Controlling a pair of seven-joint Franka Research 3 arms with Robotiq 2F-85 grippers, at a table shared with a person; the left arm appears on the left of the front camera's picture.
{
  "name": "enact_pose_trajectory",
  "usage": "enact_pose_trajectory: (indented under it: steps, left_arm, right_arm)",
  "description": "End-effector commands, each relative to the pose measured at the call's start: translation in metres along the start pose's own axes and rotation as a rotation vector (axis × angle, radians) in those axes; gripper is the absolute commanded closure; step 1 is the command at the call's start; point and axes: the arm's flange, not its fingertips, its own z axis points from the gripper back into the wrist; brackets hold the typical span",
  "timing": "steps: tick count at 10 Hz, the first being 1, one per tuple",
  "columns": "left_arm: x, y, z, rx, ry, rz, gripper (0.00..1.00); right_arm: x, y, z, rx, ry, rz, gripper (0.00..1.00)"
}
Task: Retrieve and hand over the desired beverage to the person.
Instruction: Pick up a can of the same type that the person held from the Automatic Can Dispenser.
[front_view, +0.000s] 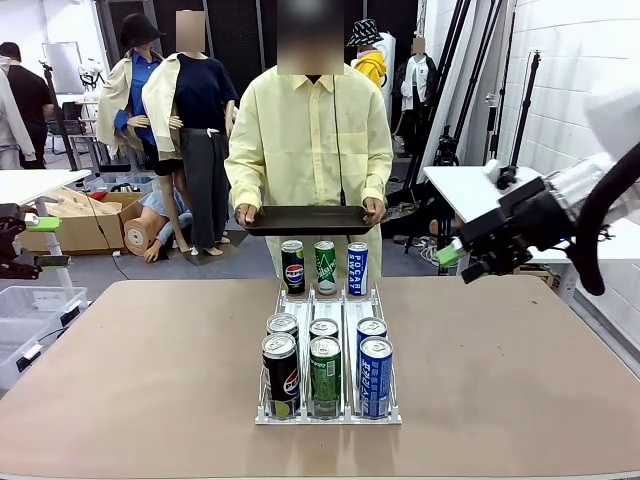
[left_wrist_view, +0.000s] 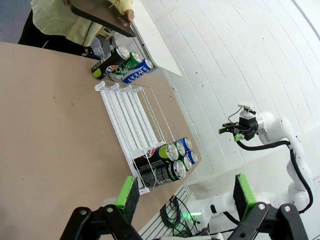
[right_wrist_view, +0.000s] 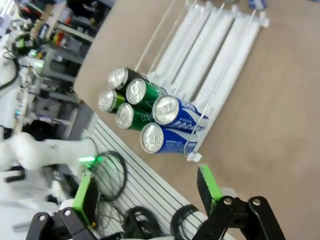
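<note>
A black can (front_view: 281, 375) bore the Pepsi logo. A blue can (front_view: 357, 268) read "POCARI", with "SWEAT" legible in the left wrist view.

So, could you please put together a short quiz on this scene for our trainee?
1. True or false: the person holds a tray with both hands.
2. How many cans sit at the near end of the rack?
3. The right fingers are: A) shut on a can; B) open and empty; C) shut and empty.
Key: 1 true; 2 six; 3 B.
</note>
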Motion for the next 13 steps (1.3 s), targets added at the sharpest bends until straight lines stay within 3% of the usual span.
enact_pose_trajectory:
  steps: [1, 4, 8, 13]
  left_arm:
    - [-0.001, -0.001, 0.002, -0.015, -0.012, 0.006, 0.0]
    - [-0.001, -0.001, 0.002, -0.015, -0.012, 0.006, 0.0]
    - [-0.001, -0.001, 0.002, -0.015, -0.012, 0.006, 0.0]
    - [-0.001, -0.001, 0.002, -0.015, -0.012, 0.006, 0.0]
  right_arm:
    - [0.008, 0.024, -0.023, -0.137, 0.125, 0.02, 0.0]
    - [0.006, 0.054, -0.072, -0.294, 0.263, 0.084, 0.0]
    - [-0.001, 0.076, -0.116, -0.449, 0.264, 0.128, 0.0]
    - [-0.007, 0.084, -0.173, -0.552, 0.285, 0.081, 0.0]
